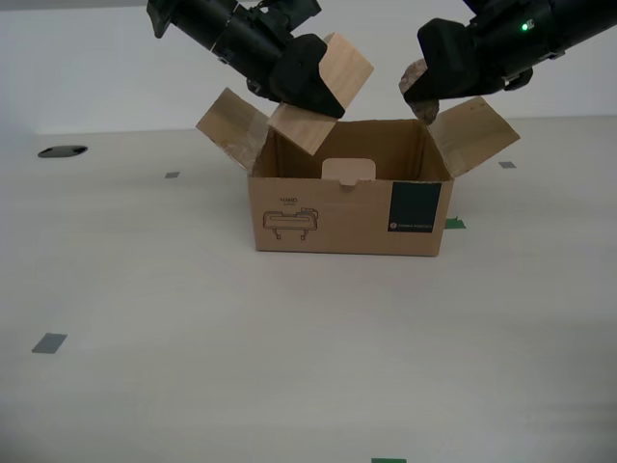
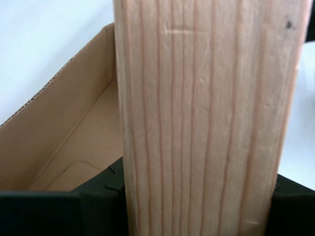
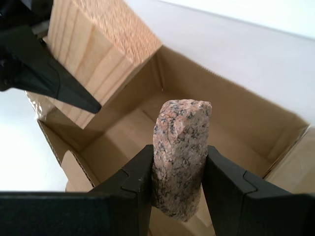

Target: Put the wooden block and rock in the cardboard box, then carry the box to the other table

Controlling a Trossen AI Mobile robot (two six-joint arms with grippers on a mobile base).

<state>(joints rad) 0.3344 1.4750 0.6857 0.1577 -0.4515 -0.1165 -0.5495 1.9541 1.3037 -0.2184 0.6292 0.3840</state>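
Observation:
The cardboard box [image 1: 347, 217] stands open on the pale table, side flaps spread. Over the opening, toward the exterior view's left, my second gripper [image 1: 307, 92] is shut on the wooden block [image 1: 347, 69], which hangs tilted with its lower end dipping inside the rim. In the second wrist view the block [image 2: 206, 123] fills most of the picture, with the box wall [image 2: 64, 123] behind it. My first gripper [image 1: 422, 96] is shut on the rock [image 1: 415, 79] above the box's end toward the exterior view's right. The first wrist view shows the rock [image 3: 179, 147] upright between the fingers [image 3: 133, 187], over the bare box floor [image 3: 221, 123]. The other table is out of view.
Grey tape squares [image 1: 48, 342] and green tape marks [image 1: 453, 224] lie on the table [image 1: 145, 280]. A dark round opening [image 1: 62, 151] is in the tabletop at the exterior view's far left. A white wall stands behind.

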